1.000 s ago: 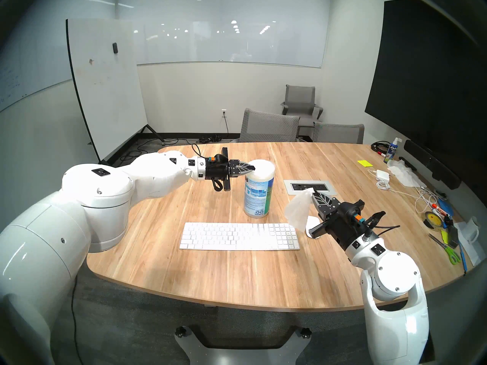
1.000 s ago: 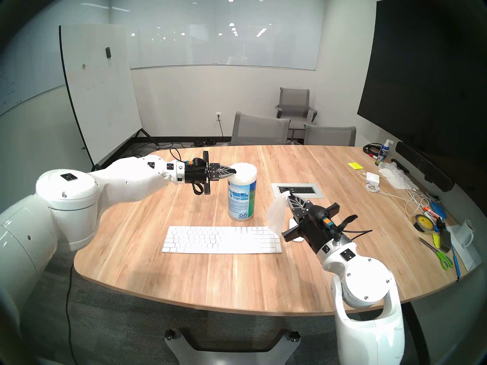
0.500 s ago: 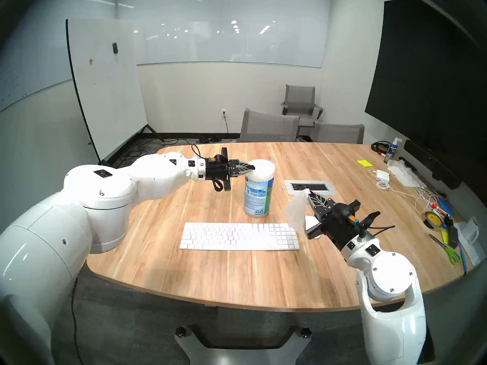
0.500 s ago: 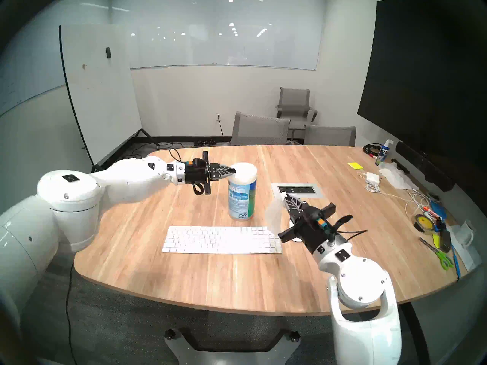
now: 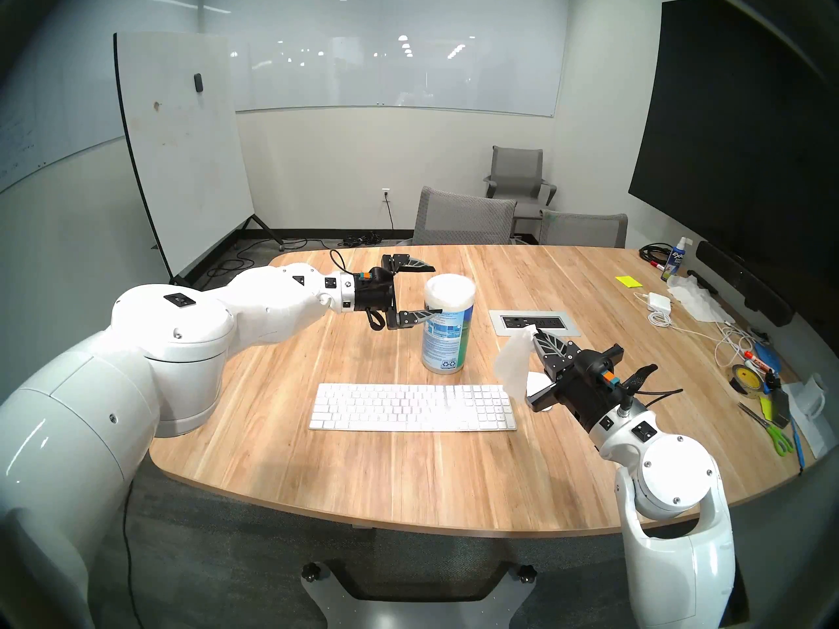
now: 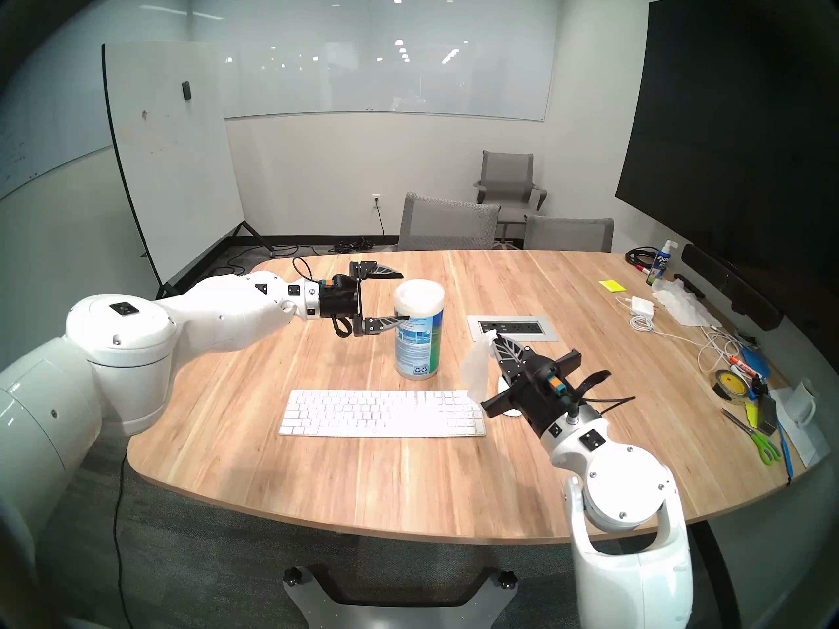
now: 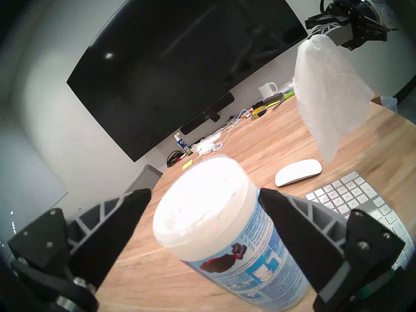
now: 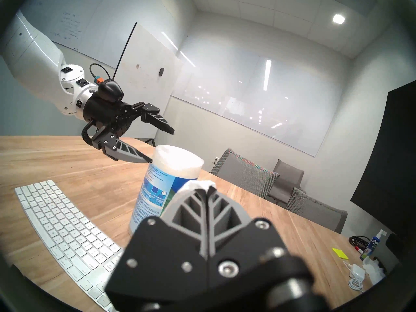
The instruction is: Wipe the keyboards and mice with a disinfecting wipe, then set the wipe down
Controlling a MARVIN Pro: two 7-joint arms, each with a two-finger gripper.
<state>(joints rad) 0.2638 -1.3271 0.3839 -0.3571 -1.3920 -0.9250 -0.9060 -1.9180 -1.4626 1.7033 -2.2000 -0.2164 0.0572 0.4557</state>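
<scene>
White-armed rig, left to right. Left gripper [image 5: 431,292]: spread wide, empty, beside wipes canister [image 5: 447,328]. Keyboard [image 5: 412,407]: near centre, unwiped. Wipe [image 5: 513,365]: hanging, pinched in closed right gripper [image 5: 532,335]. Mouse [image 7: 298,172]: right of keyboard. Judged step: wipe drawn; next, lower onto keys. Wooden table [image 5: 363,478]; meeting room, whiteboards, dark screen.

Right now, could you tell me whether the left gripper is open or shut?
Open: the left gripper has its fingers spread beside the wipes canister, gripping nothing.
</scene>
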